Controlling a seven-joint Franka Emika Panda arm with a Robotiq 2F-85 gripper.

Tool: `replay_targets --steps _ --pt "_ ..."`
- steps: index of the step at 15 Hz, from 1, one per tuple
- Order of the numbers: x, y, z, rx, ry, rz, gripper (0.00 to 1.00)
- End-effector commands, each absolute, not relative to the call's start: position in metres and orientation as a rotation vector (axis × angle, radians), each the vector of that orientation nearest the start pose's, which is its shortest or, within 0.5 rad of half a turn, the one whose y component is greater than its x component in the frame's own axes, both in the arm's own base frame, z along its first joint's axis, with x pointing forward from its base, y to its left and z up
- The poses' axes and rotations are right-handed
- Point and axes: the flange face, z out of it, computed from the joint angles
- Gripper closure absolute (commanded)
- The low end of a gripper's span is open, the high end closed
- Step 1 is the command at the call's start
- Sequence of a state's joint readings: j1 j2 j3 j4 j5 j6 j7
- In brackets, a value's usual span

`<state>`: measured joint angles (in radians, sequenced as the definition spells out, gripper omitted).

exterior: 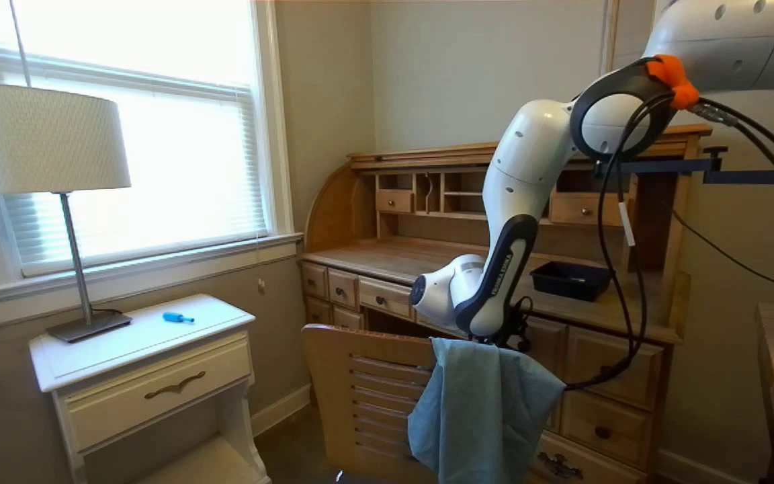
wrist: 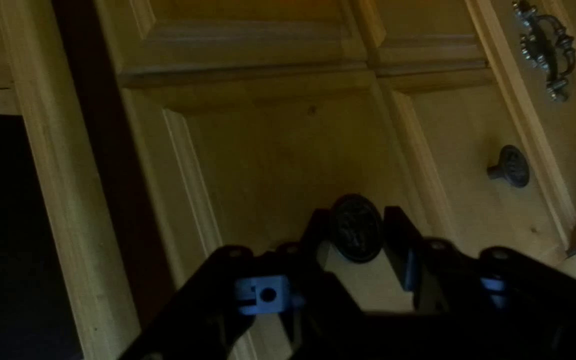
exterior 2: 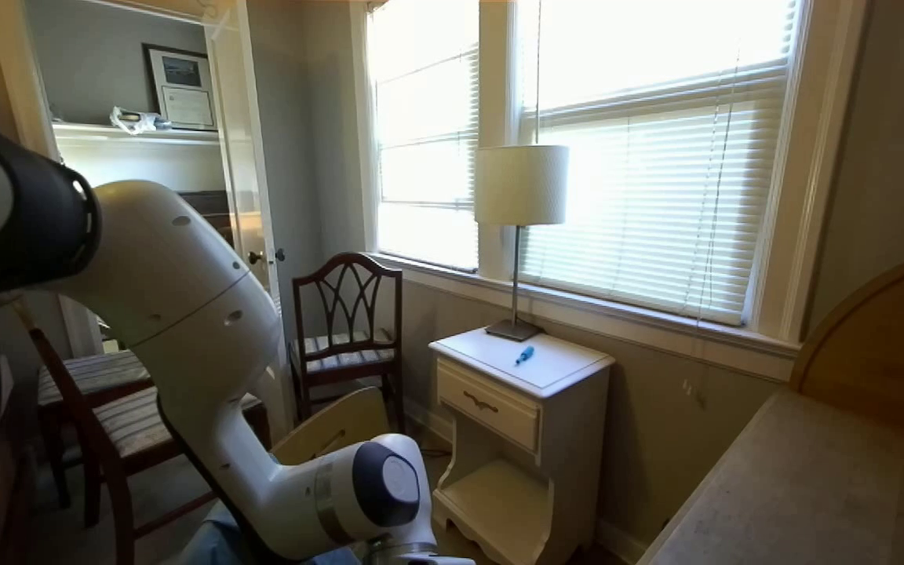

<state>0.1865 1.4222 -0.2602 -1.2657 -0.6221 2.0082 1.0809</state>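
Observation:
My gripper (wrist: 358,210) is pointed at the front of a wooden drawer (wrist: 288,150). Its two dark fingers are close together around a round dark knob (wrist: 356,232), which fills the space between the tips. A neighbouring drawer front carries a similar knob (wrist: 514,166), apart from my fingers. In an exterior view the gripper (exterior: 518,329) shows only partly, low behind the chair back (exterior: 333,383) and the blue-grey cloth (exterior: 474,403) draped over it. The held knob is hidden there. The wrist view is dim.
The roll-top desk (exterior: 420,259) bears a black tray (exterior: 570,281). A white nightstand (exterior: 152,336) holds a lamp (exterior: 78,255) and a small blue tool (exterior: 177,317). Cables hang from the arm. Dark wooden chairs (exterior 2: 350,345) stand farther off. Metal pulls (wrist: 548,50) stick out from lower drawers.

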Motion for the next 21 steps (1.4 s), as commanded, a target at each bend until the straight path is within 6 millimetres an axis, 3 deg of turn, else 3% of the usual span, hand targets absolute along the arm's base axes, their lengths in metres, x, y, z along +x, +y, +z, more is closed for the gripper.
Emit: replay_targets --steps 1,3,6,9,10,12,17,19,21 --pt "0.61 -0.012 -0.095 2.234 -0.587 -0.148 0.92" --pt "0.613 0.0 -0.091 2.27 -0.578 -0.153 0.92" --pt "0.625 0.048 -0.086 2.45 -0.546 -0.066 0.92" --pt "0.633 0.056 -0.091 2.563 -0.545 -0.01 0.92" --pt "0.632 0.043 -0.095 2.544 -0.575 -0.033 0.42" --pt "0.63 0.015 -0.095 2.489 -0.663 -0.069 0.34" --pt "0.613 -0.07 -0.093 2.348 -0.882 -0.268 0.01" --pt "0.609 -0.088 -0.092 2.311 -0.821 -0.312 0.0" --pt "0.609 -0.092 -0.09 2.255 -0.799 -0.333 0.0"
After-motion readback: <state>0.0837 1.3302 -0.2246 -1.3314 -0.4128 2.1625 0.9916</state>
